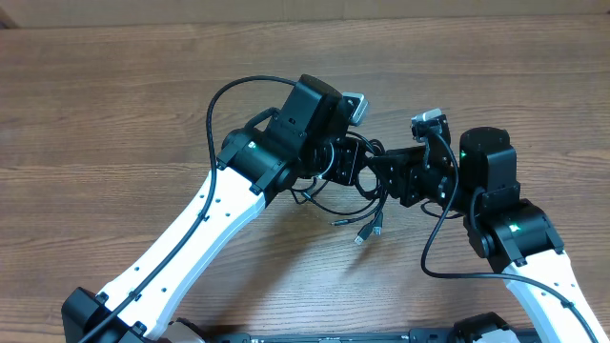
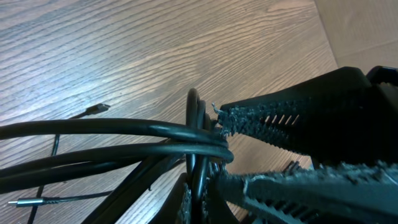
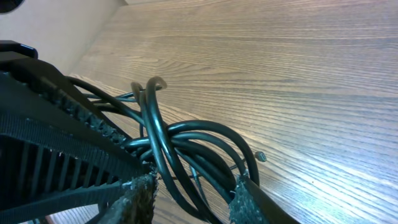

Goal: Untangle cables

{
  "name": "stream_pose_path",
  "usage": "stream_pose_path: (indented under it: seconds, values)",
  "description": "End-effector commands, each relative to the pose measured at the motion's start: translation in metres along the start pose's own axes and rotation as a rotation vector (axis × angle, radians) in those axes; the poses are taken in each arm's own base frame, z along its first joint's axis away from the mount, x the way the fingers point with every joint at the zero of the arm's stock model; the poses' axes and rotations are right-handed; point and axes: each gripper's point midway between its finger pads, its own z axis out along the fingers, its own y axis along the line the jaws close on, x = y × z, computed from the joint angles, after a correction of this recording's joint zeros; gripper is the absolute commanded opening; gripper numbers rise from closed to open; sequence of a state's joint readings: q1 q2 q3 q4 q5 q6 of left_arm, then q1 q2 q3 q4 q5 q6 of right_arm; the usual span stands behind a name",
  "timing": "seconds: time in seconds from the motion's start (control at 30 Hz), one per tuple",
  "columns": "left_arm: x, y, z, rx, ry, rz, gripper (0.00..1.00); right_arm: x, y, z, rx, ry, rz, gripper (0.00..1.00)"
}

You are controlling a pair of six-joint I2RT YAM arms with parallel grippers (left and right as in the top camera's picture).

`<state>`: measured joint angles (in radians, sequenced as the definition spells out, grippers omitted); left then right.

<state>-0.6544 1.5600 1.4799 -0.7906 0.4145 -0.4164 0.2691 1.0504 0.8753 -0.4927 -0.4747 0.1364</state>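
Note:
The cables (image 1: 334,209) are a knotted bundle of thin black cords hanging between my two grippers above the table's middle. Loose plug ends (image 1: 363,234) hang above the wood. My left gripper (image 2: 196,190) is shut on an upright loop of the cables (image 2: 124,127); in the overhead view it (image 1: 355,164) meets the right one nose to nose. My right gripper (image 3: 193,190) stands open, its rough pads (image 3: 142,198) on either side of several strands of the bundle (image 3: 186,137). A small plug (image 3: 262,157) hangs above the table beyond.
A wooden table (image 1: 114,105) lies all around. Thicker black arm cables (image 1: 214,105) (image 1: 429,248) loop over the left arm and beside the right arm. Two thin plug ends (image 2: 96,109) hang above the wood to the left of the bundle.

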Motion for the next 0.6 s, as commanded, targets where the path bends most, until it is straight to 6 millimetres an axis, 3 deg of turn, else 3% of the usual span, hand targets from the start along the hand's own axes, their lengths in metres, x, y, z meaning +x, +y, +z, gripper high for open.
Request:
stream_pose_path:
  seconds: [0.0, 0.33, 0.4, 0.57]
  values:
    - [0.009, -0.056, -0.011, 0.240, 0.043, 0.082, 0.04, -0.002, 0.000, 0.001, 0.012, -0.001, -0.016, 0.38]
    - [0.010, -0.066, -0.011, 0.277, 0.047, 0.100, 0.04, -0.002, 0.000, 0.001, 0.012, 0.000, -0.015, 0.38]
    - [0.010, -0.068, -0.011, 0.275, 0.041, 0.108, 0.04, -0.002, 0.000, 0.001, 0.012, 0.000, -0.015, 0.33]
    - [0.004, -0.056, -0.007, 0.199, 0.009, 0.102, 0.04, -0.001, -0.001, 0.001, 0.013, 0.004, -0.013, 0.27]
